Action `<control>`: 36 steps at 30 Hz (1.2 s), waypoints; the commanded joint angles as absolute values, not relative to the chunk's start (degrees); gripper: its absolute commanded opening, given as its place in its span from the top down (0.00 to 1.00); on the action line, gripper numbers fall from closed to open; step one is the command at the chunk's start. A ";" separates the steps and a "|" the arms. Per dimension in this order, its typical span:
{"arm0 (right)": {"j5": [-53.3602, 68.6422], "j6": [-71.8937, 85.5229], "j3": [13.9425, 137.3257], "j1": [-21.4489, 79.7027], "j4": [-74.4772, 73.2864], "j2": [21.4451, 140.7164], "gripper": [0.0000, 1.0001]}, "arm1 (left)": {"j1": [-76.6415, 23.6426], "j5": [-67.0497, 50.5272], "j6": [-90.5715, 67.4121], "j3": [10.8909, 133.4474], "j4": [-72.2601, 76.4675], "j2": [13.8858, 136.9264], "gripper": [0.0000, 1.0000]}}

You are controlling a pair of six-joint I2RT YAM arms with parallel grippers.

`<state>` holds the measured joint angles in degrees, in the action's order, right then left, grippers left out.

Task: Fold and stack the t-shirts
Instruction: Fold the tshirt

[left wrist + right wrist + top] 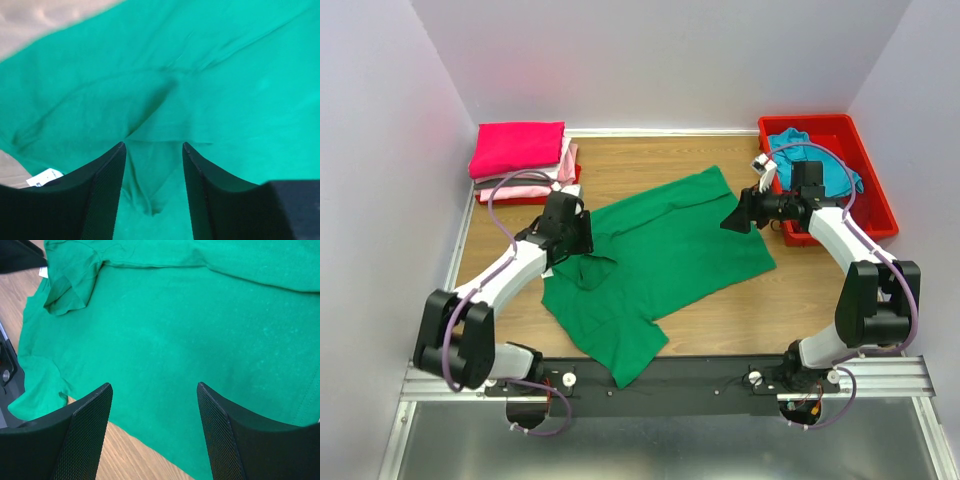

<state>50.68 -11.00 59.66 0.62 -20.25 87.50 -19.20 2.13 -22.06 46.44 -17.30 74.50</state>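
The left gripper [153, 145] is seen with its jaws parted and nothing clamped between them; a raised fold of the bright green t-shirt [670, 250] lies just beneath. The right gripper [154, 386] is likewise held open, poised over the shirt's right edge without gripping it. The green shirt is spread, creased, across the middle of the wooden table [650, 165]. A folded stack, topped by a hot pink t-shirt [517, 147], is set at the far left corner. A teal t-shirt [788, 140] is contained in the red bin [810, 121] at the far right corner.
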 commanded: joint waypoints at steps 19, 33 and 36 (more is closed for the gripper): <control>53.44 -11.51 58.80 -1.32 -20.74 87.89 0.24 | -17.05 1.41 -24.52 44.03 -18.63 81.74 0.55; 53.88 -11.43 58.80 -1.93 -20.83 88.24 0.24 | -16.61 0.26 -21.09 47.11 -17.84 88.24 0.65; 53.79 -11.51 58.80 -1.93 -20.83 88.42 0.24 | -16.52 -1.58 -20.83 47.20 -18.10 86.93 0.65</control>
